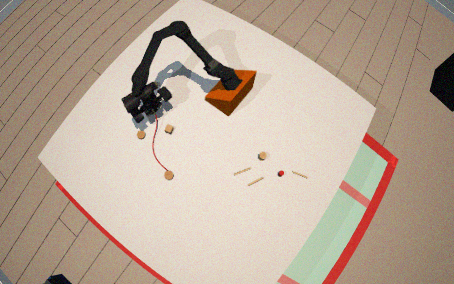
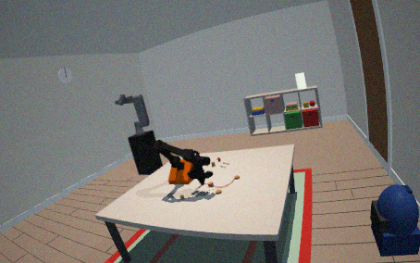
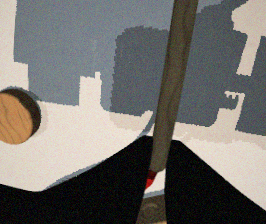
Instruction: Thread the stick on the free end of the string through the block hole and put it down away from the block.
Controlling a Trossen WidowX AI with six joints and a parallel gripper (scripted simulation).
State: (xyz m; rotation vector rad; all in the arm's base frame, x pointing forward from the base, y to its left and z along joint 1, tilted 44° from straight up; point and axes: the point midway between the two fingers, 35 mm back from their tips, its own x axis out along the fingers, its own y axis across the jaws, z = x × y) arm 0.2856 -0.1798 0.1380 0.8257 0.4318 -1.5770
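Gripper clamped on stick, held over table. Red string meets stick at fingertips in wrist view, curves back to round wooden button lying flat. From top, I see string pass between small wooden block and wooden disc. Can't make out block's hole. Loose sticks lie well apart, near red ball.

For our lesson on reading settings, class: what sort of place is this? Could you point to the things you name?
Probably a playroom or classroom: a low shelf unit [image 2: 284, 131] with coloured bins, a wall clock [image 2: 65, 75], and a table [image 1: 215, 220] [image 2: 236, 218] bearing an arm.
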